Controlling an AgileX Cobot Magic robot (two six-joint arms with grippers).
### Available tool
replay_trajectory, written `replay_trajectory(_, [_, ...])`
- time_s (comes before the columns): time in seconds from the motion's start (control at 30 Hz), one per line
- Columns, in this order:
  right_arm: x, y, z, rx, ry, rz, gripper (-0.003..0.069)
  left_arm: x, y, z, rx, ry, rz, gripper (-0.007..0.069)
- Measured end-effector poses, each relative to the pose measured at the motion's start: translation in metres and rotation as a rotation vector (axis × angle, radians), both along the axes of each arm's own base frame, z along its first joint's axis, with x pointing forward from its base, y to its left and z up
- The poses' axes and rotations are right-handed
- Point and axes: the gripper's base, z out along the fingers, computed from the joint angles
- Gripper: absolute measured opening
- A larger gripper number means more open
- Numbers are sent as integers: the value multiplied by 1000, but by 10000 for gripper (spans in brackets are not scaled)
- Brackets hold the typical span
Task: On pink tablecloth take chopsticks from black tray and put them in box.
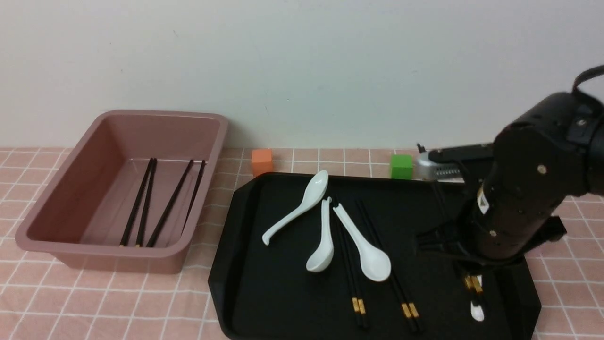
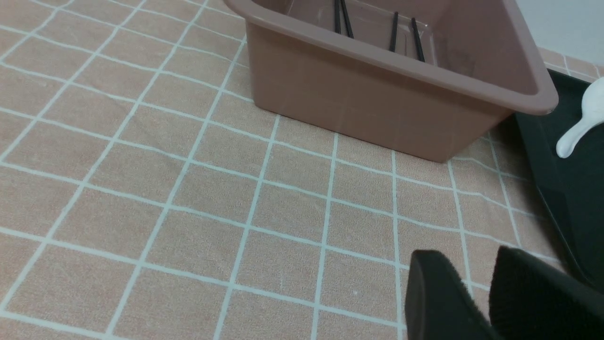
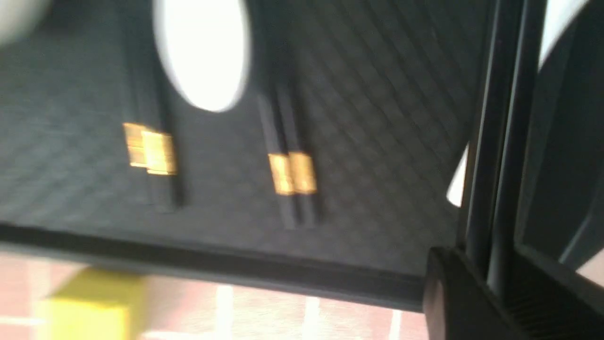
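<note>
Markings: a small pale sticker (image 1: 482, 204) is showing on the right arm. Its print is too small to read.

Right gripper (image 3: 494, 269): it is hanging low over the right end of the black tray (image 1: 264, 297). Its fingers are pinching a pair of chopsticks (image 3: 490, 141) that is running straight between them. This wrist view is blurred. In the front view the gold-banded ends of that pair are sticking out beneath the arm.

Left gripper (image 2: 472, 264): it is hovering over the pink tablecloth (image 2: 188, 198), on the near side of the box (image 2: 377, 104). Its pads are standing slightly spread. Cloth is showing through the gap and nothing is lying between them.

Task items: four sticks are lying lengthwise on the box floor. Two more pairs are lying mid-tray among white spoons (image 1: 325, 245), with their gold ends pointing toward the near rim.

Edges and room:
- The box is sitting left of the tray, with a narrow strip of cloth separating them.
- The tray's left portion is lying bare.
- Wide bare cloth is stretching out on the near side of the box.
- An orange cube (image 1: 262, 162) is sitting just behind the tray's far-left corner.
- A green cube (image 1: 401, 166) is sitting at the tray's far rim.
- A yellow cube (image 3: 89, 307) is resting on the cloth just outside the tray's rim.
</note>
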Motion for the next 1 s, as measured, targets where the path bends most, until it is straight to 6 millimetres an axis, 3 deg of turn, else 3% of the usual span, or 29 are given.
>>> replay_trajectory(0.03, [0, 3, 4, 10, -11, 11, 144, 0, 0, 0, 0, 0, 0, 198])
replay_trajectory(0.1, [2, 29, 33, 61, -91, 102, 144, 0, 0, 0, 0, 0, 0, 202])
replay_trajectory(0.17, [4, 43, 44, 84, -126, 145, 144, 0, 0, 0, 0, 0, 0, 202])
replay_trajectory(0.3, [18, 106, 72, 154, -219, 308, 144, 0, 0, 0, 0, 0, 0, 208])
replay_trajectory(0.43, [37, 166, 79, 214, -254, 439, 144, 0, 0, 0, 0, 0, 0, 211])
replay_trajectory(0.5, [47, 193, 76, 247, -266, 485, 144, 0, 0, 0, 0, 0, 0, 215])
replay_trajectory(0.57, [53, 203, 75, 265, -278, 498, 144, 0, 0, 0, 0, 0, 0, 215])
replay_trajectory(0.63, [71, 229, 61, 308, -311, 516, 144, 0, 0, 0, 0, 0, 0, 218])
replay_trajectory(0.67, [71, 229, 65, 315, -322, 516, 144, 0, 0, 0, 0, 0, 0, 218])
replay_trajectory(0.8, [96, 257, 37, 392, -413, 516, 144, 0, 0, 0, 0, 0, 0, 218])
replay_trajectory(1.0, [114, 276, -3, 439, -483, 507, 144, 0, 0, 0, 0, 0, 0, 218])
